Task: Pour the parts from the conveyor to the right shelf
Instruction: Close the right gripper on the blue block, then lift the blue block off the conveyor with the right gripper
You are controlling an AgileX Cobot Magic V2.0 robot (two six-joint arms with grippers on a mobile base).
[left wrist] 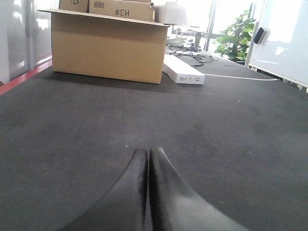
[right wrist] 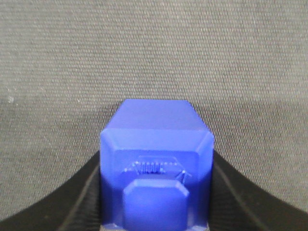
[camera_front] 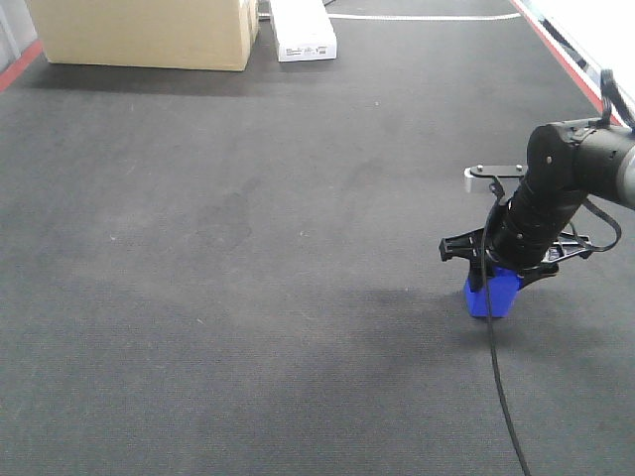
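We're early: right gripper [camera_front: 495, 281] clamped on small bright-blue plastic block [right wrist: 156, 159] at dark grey woven belt [camera_front: 248, 248], left gripper [left wrist: 148, 161] fingers pressed together; carry + pour to shelf remain.

The broad middle and left of the belt [camera_front: 228, 258] give open room to pass. At the far end, a cardboard box [camera_front: 149, 35] and a flat white box [camera_front: 303, 38] just beside it block the way. Near the right edge, a blue block [camera_front: 493, 299] stands on the belt with the right pincer [camera_front: 499, 280] closed around it. A black cable [camera_front: 501, 387] trails from there toward the near edge.
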